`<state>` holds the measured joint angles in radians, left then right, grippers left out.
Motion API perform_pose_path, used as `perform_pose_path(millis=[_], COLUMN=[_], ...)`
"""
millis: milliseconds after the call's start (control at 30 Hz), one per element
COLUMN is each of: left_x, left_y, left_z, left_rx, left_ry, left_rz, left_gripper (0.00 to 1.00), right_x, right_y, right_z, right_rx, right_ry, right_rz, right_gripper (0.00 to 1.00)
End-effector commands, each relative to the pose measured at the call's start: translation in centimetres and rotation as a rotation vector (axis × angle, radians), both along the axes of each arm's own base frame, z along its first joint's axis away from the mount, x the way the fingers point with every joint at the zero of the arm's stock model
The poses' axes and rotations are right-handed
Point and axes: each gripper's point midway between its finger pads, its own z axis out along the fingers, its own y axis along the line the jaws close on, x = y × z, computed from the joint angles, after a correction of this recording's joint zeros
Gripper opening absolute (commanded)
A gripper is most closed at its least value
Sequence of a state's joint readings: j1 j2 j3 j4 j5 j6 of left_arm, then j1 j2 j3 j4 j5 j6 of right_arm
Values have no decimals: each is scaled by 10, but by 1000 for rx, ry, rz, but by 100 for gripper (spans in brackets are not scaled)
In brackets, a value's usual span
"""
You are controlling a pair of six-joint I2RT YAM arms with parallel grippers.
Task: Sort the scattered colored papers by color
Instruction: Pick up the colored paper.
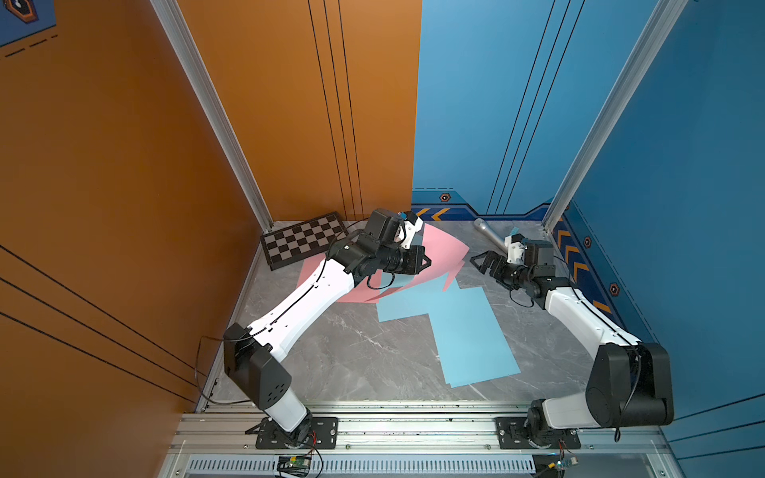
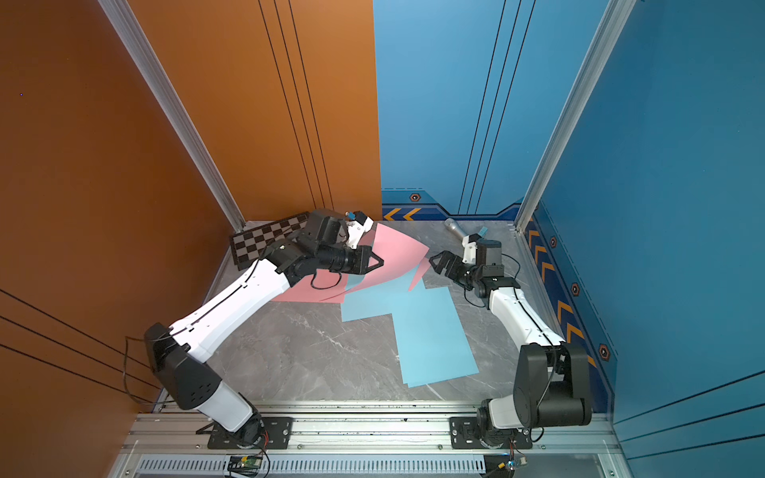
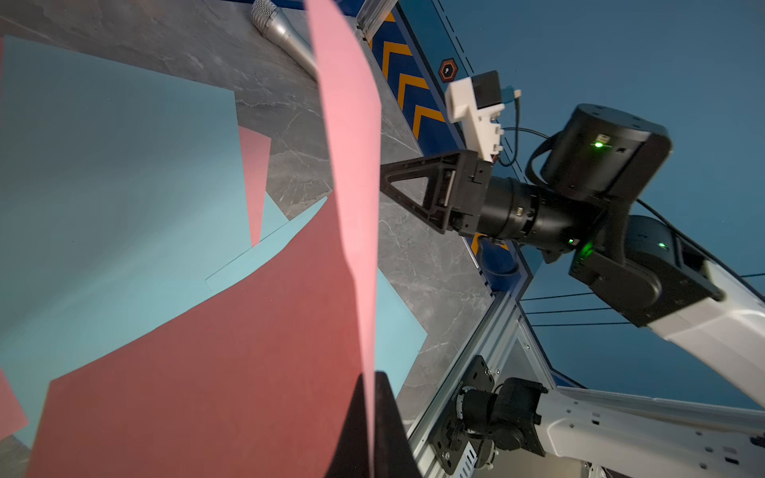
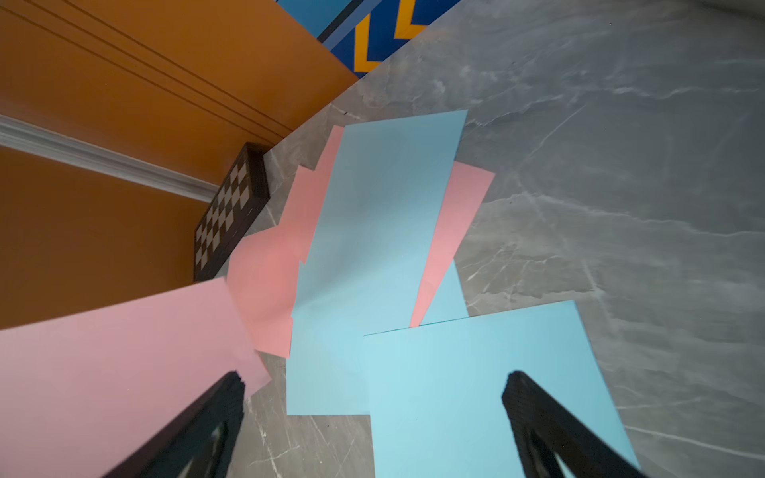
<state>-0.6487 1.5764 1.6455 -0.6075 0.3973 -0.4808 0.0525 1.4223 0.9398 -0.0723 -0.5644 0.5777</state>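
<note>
My left gripper (image 1: pixel 426 260) is shut on the edge of a pink paper (image 1: pixel 445 250), which rises lifted and curved over the pile at the back. The wrist view shows that sheet (image 3: pixel 347 124) pinched between the jaws of the left gripper (image 3: pixel 370 414). More pink sheets (image 1: pixel 310 269) lie under the left arm. Light blue papers (image 1: pixel 467 331) overlap from the middle toward the front right. My right gripper (image 1: pixel 476 263) faces the held sheet's free edge, open and empty. In its wrist view the right gripper (image 4: pixel 372 380) hovers above a blue sheet (image 4: pixel 476 372), with the pink sheet (image 4: pixel 103 364) beside one finger.
A checkered board (image 1: pixel 304 240) lies at the back left against the orange wall. A silver microphone (image 1: pixel 490 234) rests at the back right behind the right wrist. Walls enclose three sides of the grey marble table (image 1: pixel 352 356).
</note>
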Motion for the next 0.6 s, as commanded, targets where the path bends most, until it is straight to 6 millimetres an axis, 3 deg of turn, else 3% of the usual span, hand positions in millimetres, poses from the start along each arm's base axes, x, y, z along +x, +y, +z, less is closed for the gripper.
perform_pose_path(millis=[0,233,400,567], left_x=[-23,-41,-37,-27], left_y=[17,37,55,55], left_z=[17,66,80,90], left_rx=[45,-36,-58,-80], left_ry=[-41,-125,-156,-166], left_rz=[15,51,93,85], left_gripper=[0,0,0,0], right_x=[-13,-62,-94,-98], right_y=[28,59,71,71], right_z=[47,102,154,175], right_rx=[145,278,382,435], right_ry=[-157,-405,-564,-598], right_rz=[121,303,380,371], right_gripper=[100,100,98,97])
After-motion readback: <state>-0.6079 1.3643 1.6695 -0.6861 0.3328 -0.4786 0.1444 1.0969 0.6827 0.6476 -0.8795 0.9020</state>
